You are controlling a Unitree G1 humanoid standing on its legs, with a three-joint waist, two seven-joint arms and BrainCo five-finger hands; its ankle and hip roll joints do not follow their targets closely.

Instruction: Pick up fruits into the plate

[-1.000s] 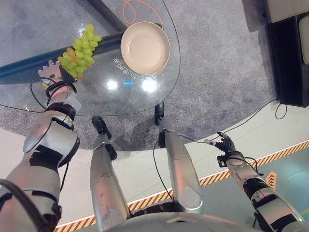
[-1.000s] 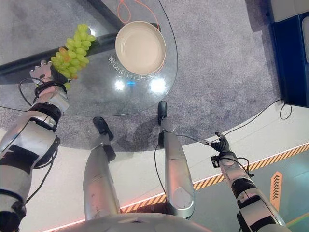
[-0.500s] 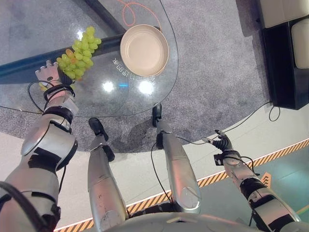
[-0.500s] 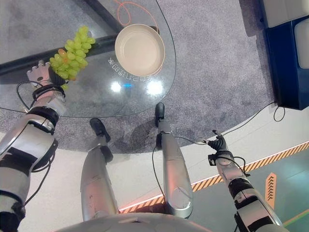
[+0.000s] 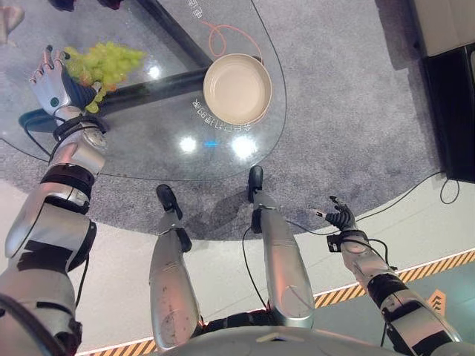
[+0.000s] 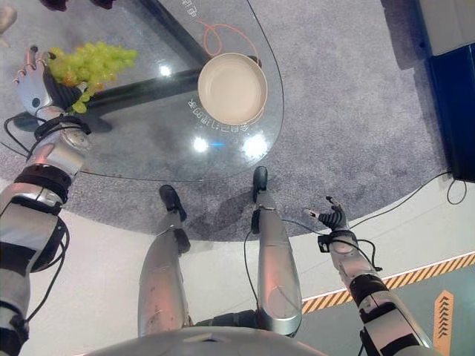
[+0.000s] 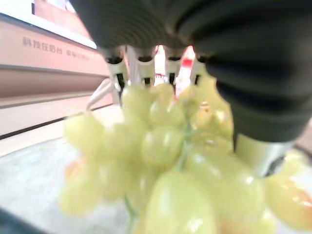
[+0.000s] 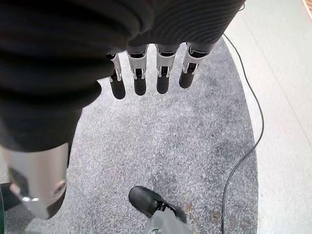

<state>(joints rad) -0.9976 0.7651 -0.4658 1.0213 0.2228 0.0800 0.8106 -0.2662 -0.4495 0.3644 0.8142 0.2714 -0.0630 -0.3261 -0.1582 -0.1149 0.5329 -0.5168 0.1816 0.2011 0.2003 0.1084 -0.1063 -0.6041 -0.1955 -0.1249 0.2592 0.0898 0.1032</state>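
The left hand (image 5: 50,83) is curled round a bunch of green grapes (image 5: 104,61), fingers and thumb closed on it. The left wrist view shows the grapes (image 7: 165,161) packed against the palm, with the fingers (image 7: 127,61) bent over the upper side of the bunch and the thumb pressed against one side. The bunch extends out of the hand toward the plate (image 5: 237,89). The grapes are held above the table.

The plate is round, shallow and beige. It sits on the glass table near the edge closest to the carpet (image 5: 349,111), well apart from the grapes, and it holds nothing. A dark bar (image 5: 152,83) under the glass runs from the grapes toward the plate, and a second dark bar crosses it on the far side of the plate. An orange cord (image 5: 226,33) loops just beyond the plate's far rim. White print lies on the glass beside the plate's near rim.

The right hand (image 5: 341,217) hangs low, well apart from the plate, past the table edge and over the boundary between the carpet and the pale floor. The right wrist view shows its fingers (image 8: 140,80) straight and spread slightly, the thumb held apart, gripping nothing, with grey carpet (image 8: 161,141) below.
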